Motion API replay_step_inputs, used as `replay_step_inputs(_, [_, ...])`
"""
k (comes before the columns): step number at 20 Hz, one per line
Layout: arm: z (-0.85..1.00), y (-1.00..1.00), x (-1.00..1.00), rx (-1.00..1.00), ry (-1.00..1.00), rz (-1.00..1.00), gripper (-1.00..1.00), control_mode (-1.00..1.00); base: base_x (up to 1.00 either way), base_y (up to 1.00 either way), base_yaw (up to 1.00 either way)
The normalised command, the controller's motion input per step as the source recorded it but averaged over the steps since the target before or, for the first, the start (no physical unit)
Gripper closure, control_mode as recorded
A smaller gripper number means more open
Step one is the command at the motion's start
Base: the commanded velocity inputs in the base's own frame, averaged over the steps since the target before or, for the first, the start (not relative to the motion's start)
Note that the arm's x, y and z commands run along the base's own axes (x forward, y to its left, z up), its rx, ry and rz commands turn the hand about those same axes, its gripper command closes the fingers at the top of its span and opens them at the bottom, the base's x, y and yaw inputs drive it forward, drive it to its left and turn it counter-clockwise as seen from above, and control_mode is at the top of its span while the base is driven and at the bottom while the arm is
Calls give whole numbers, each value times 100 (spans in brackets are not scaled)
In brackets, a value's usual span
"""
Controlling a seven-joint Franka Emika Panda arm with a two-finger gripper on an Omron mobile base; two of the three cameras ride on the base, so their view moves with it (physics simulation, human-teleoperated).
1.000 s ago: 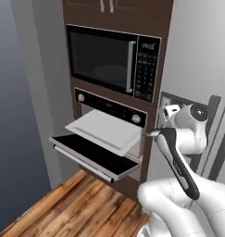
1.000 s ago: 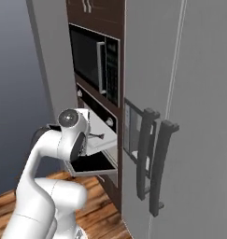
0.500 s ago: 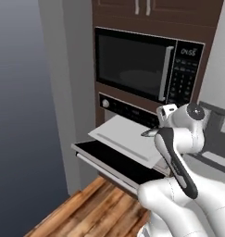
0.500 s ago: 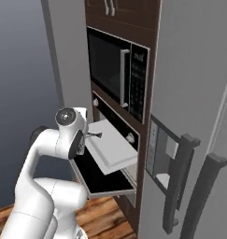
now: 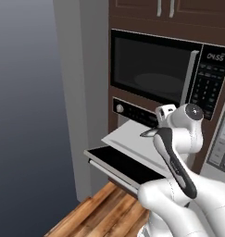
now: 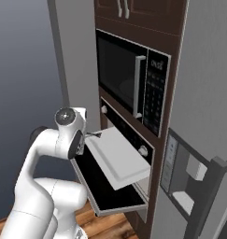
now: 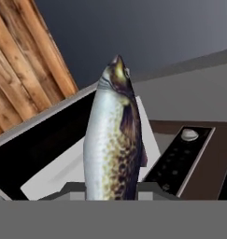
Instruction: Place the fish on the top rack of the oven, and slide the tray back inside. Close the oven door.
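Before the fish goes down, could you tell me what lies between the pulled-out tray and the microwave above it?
In the left base view, the oven's black control strip with its round silver knob sits between the tray and the microwave.

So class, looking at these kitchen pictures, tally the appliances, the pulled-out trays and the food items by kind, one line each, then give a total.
Oven, its oven door dropped open: 1
Microwave: 1
Fridge: 1
Pale grey tray pulled out over the door: 1
Fish, held in the shut gripper: 1
Total: 5
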Motion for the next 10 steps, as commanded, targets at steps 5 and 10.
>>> replay_step_inputs(5, [0,11,9,-1,8,6,100,-100,0,0,0])
replay_step_inputs(10, [-18,10,19,-3,11,1,100,-100,0,0,0])
